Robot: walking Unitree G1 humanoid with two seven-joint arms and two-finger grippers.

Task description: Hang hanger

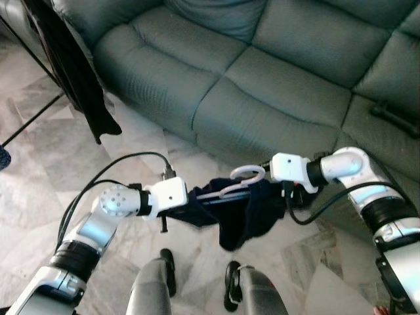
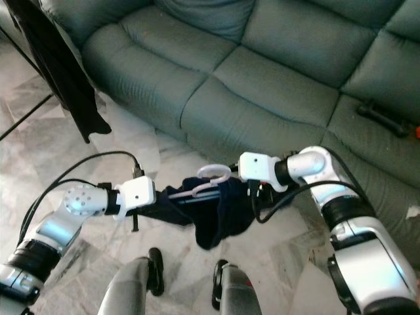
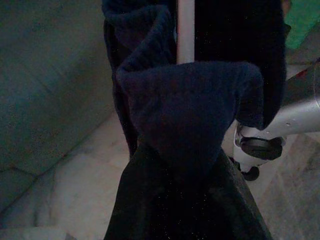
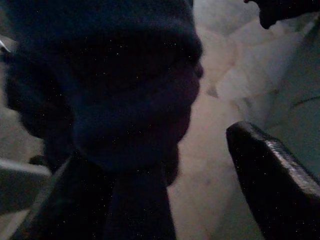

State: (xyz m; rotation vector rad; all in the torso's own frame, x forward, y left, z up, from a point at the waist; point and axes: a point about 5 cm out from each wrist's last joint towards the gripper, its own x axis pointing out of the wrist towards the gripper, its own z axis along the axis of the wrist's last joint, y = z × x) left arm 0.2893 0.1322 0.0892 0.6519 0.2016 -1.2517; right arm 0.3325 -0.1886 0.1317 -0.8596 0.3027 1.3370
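A pale hanger (image 1: 231,186) draped with a dark blue garment (image 1: 246,210) is held at the centre of the frame, above the marble floor (image 1: 39,164) and in front of the grey-green sofa (image 1: 262,72). The left pincer (image 1: 172,209) is clenched on the garment at the hanger's left end. The right pincer (image 1: 283,197) is placed at the right end with the cloth against one finger (image 4: 125,210); whether it is clenched cannot be told.

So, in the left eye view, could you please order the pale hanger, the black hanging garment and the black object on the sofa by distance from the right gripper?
1. Pale plastic hanger, just beside its left.
2. Black object on the sofa, upper right.
3. Black hanging garment, far left.
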